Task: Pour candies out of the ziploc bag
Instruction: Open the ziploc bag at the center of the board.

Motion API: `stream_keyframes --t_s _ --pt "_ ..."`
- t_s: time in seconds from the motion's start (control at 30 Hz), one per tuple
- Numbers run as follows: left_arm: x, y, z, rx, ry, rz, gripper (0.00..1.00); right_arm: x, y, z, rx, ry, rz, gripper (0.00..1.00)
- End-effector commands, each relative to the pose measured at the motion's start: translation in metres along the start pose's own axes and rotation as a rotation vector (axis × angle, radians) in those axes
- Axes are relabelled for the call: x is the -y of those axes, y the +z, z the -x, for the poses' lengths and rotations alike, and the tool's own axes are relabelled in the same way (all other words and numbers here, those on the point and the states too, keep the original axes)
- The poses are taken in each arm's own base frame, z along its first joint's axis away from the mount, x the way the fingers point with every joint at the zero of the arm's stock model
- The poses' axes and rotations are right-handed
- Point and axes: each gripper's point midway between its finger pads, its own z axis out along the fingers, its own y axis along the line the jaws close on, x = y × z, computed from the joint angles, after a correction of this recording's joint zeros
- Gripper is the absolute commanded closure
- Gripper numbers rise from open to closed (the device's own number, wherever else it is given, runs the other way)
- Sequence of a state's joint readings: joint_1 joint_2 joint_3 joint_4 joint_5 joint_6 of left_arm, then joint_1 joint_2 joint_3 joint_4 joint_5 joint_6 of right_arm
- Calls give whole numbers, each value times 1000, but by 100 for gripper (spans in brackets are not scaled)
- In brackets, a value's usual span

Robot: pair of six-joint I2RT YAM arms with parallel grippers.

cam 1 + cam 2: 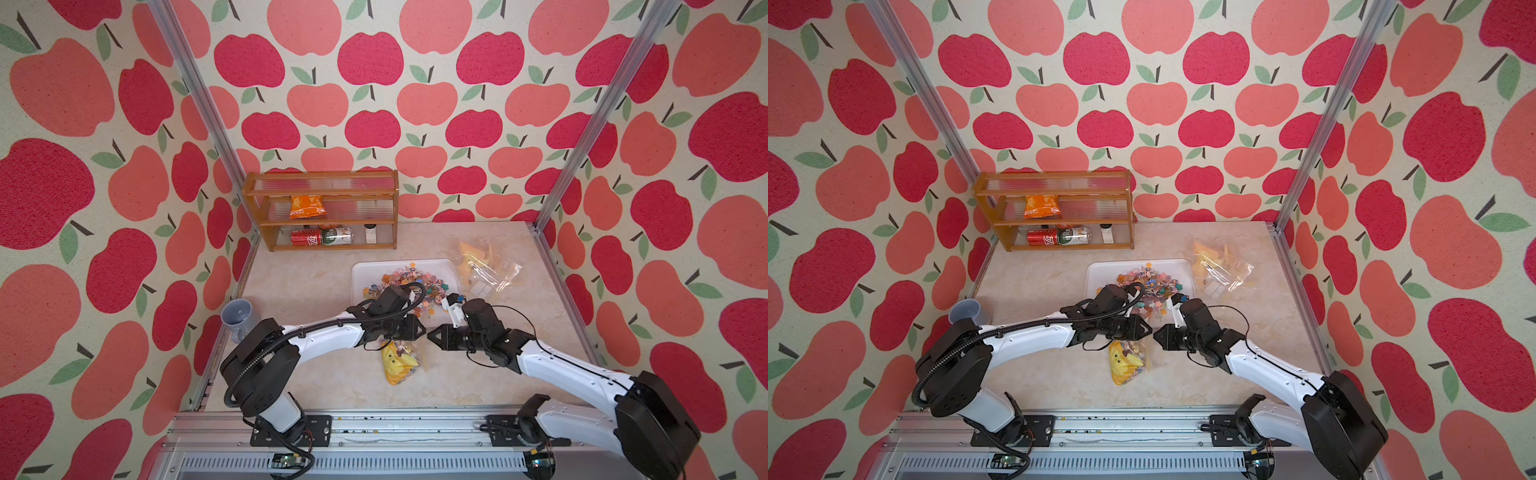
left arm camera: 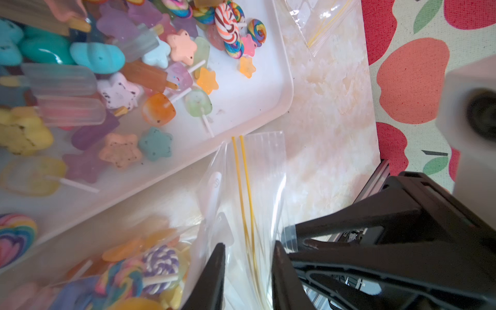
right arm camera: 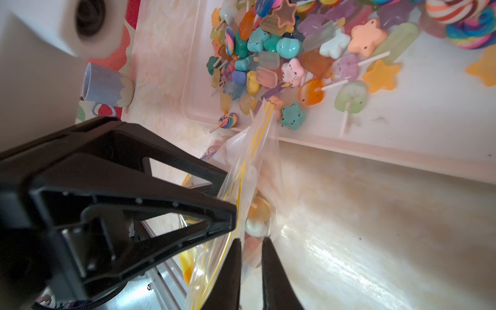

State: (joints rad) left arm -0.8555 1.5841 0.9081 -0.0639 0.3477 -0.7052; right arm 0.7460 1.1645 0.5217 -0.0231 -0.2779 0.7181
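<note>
One glossy cream-marbled tabletop (image 1: 457, 382), enclosed by apple-print walls (image 1: 415, 104).
Jaws of left gripper (image 2: 249, 245) and right gripper (image 3: 251, 240) at crinkled clear ziploc bag (image 2: 257, 174); glossy multicoloured candies (image 1: 409, 276) heaped in smooth white tray (image 1: 363, 274).

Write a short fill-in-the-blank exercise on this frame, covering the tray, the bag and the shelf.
1. The candies lie heaped in a ____ tray.
2. The left pincer and the right pincer are both at the ziploc bag, whose zip lines are ____.
3. The orange snack packet lies on the ____ level of the shelf.

Missing words: white; yellow; middle.
</note>
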Motion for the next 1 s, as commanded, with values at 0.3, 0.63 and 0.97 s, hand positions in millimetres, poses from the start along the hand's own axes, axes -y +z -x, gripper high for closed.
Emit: stream_keyframes --t_s 0.3,0.63,0.97 --pt "7 -4 3 9 25 -6 74 -18 1 16 27 -24 64 76" --pt "10 -5 5 16 25 -17 74 -24 7 18 13 -23 81 70" --pt "6 -4 1 -1 28 10 93 -23 7 18 12 -22 68 100"
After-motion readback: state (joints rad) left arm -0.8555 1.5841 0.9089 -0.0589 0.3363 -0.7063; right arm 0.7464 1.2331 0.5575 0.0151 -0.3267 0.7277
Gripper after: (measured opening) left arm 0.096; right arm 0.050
